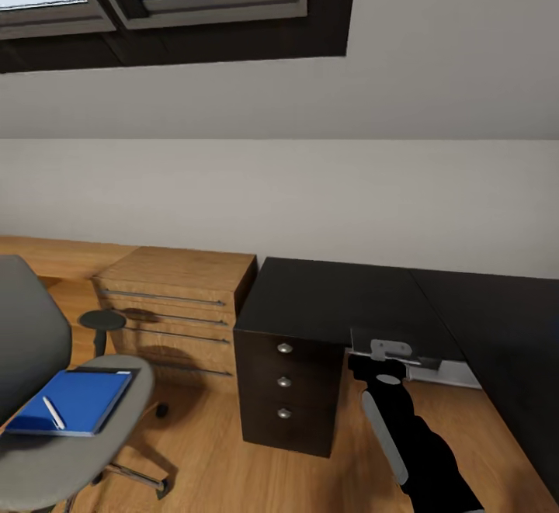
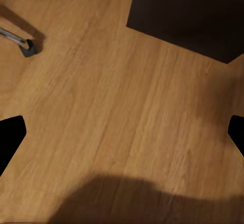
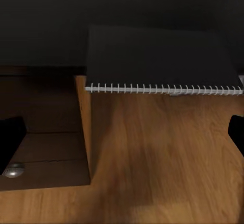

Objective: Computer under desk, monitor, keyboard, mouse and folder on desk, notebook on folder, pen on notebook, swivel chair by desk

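The grey swivel chair stands at the left with a blue folder on its seat and the white pen lying on the folder. The black desk fills the right. A black spiral-bound notebook lies at the desk's front edge, its wire spine overhanging. My right gripper is just in front of that spine, open, fingers wide apart and touching nothing. My left gripper is open over bare wooden floor.
The desk's black three-drawer unit stands between chair and right arm; its corner shows in the left wrist view. A light wooden drawer chest sits against the wall. A chair caster is on the floor. Sloped ceiling windows above.
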Motion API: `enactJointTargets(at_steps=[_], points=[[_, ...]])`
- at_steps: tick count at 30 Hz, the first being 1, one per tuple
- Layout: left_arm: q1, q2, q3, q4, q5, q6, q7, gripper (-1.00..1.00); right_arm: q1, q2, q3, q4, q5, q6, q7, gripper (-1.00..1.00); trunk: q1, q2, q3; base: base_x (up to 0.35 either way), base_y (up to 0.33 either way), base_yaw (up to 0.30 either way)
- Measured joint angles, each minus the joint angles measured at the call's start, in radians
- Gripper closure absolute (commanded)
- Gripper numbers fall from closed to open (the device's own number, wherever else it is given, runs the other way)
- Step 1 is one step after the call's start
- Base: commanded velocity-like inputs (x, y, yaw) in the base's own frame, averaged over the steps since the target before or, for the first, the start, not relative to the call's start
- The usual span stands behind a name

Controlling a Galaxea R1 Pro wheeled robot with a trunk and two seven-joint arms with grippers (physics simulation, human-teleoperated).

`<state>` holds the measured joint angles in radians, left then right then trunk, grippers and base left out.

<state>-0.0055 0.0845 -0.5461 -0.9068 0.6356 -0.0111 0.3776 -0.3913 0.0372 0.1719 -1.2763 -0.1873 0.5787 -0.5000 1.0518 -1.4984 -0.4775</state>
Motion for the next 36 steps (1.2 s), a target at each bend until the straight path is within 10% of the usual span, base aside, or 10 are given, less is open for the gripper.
enactJointTargets(at_steps=[36], points=[[0.000, 0.001, 0.002, 0.000, 0.001, -0.037, 0.002, -1.00, 0.010, 0.000, 0.052, 0.003, -0.001, -0.059, -0.043, -1.00, 0.000, 0.000, 0.000, 0.000, 0.000, 0.277]])
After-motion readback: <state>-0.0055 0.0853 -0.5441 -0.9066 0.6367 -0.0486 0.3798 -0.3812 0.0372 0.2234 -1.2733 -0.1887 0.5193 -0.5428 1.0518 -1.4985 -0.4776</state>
